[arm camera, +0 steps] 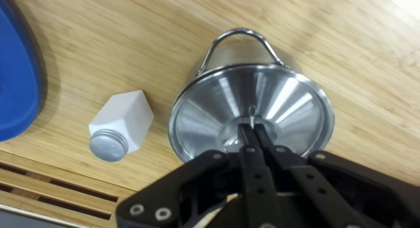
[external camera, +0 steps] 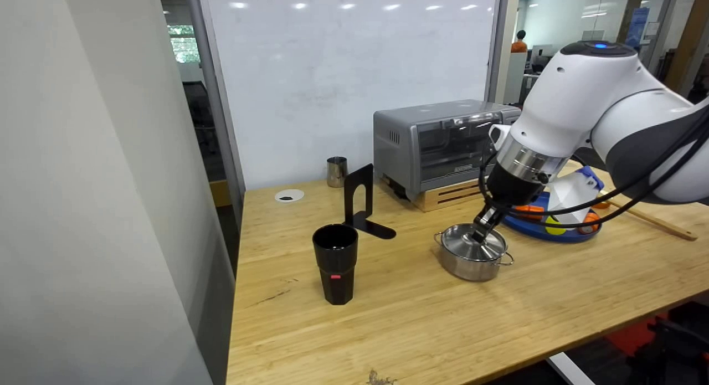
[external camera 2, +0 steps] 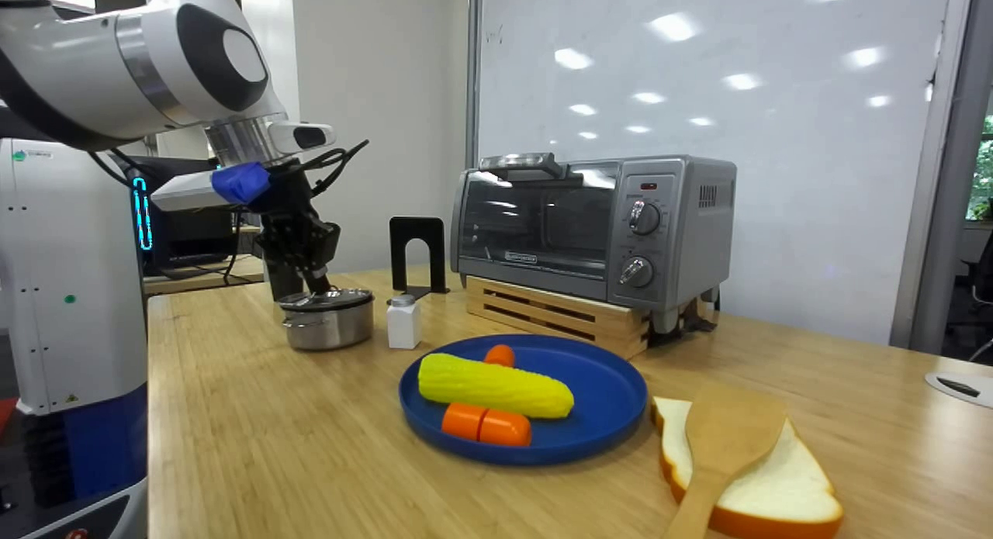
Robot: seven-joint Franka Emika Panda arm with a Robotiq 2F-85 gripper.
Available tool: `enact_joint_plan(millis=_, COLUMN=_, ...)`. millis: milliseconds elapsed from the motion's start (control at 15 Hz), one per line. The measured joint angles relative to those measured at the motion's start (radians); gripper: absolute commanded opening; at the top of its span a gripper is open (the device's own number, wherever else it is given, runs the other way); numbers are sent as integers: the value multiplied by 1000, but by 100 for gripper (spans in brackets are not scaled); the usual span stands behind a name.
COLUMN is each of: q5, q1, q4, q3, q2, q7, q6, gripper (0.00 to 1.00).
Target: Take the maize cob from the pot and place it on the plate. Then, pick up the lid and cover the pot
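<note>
In an exterior view's lower centre, we're seeing the maize cob (external camera 2: 496, 388) lying on the blue plate (external camera 2: 603, 388). Mid-frame in the wrist view, the Robotiq gripper (arm camera: 252, 126) is pinching the steel lid (arm camera: 201, 121) by its handle (arm camera: 252, 111), atop the pot (arm camera: 242, 54).

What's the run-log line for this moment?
lid: on pot, full seating unclear | gripper: closed on lid handle | corn: on plate

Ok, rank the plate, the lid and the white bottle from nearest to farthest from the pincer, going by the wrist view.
1. Lid: directly at the tips of the pincer.
2. Bottle: standing left of the lid in the picture.
3. Plate: cut off at the picture's left edge.
</note>
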Motion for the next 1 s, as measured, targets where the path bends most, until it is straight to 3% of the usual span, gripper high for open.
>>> enact_joint_plan(millis=333, q5=0, q1=0, q4=-3, q3=0, q2=4, q7=-1, q6=13, gripper=1)
enact_joint_plan(millis=400, q5=0, q1=0, q4=-4, q3=0, q2=6, q7=-2, q6=18, gripper=28)
enact_joint_plan(millis=533, q5=0, q1=0, q4=-5, q3=0, q2=13, q7=-2, q6=30, gripper=35)
enact_joint_plan(millis=1000, q5=5, q1=2, q4=-7, q3=0, q2=25, q7=-8, q6=49, gripper=85)
